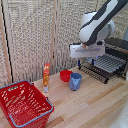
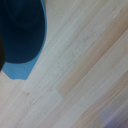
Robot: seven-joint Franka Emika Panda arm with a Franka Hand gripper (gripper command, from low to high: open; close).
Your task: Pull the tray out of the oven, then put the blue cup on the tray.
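Note:
The blue cup (image 1: 75, 81) stands upright on the wooden table, beside a shallow red bowl. My gripper (image 1: 84, 60) hangs above it and slightly toward the exterior view's right, clear of the cup. Its fingers are open. The tray (image 1: 110, 64), a dark wire rack, sticks out of the oven (image 1: 119, 46) at the exterior view's right, over the lowered door. The wrist view looks down on the blue cup (image 2: 20, 32) and on bare table wood, with no fingertip clearly visible.
A red bowl (image 1: 65, 75) sits just behind the cup. An orange box (image 1: 46, 76) stands toward the exterior view's left. A red plastic basket (image 1: 22, 102) fills the near left corner. A slatted screen (image 1: 35, 35) backs the table.

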